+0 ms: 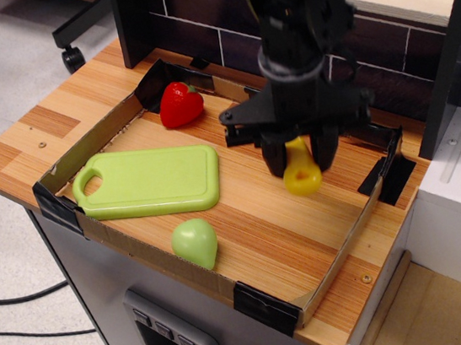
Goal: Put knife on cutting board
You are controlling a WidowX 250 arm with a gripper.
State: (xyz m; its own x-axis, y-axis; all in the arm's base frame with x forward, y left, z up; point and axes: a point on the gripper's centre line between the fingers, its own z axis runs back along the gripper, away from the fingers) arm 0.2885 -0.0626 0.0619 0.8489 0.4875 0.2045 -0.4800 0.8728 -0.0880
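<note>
The gripper is clamped on the knife, holding it in the air above the tray floor; only the yellow handle shows, hanging down between the fingers, the blade hidden. The cutting board lies flat to the left, well apart from the knife. A green toy fruit sits near the board's front edge, and a red strawberry rests behind it in the tray.
</note>
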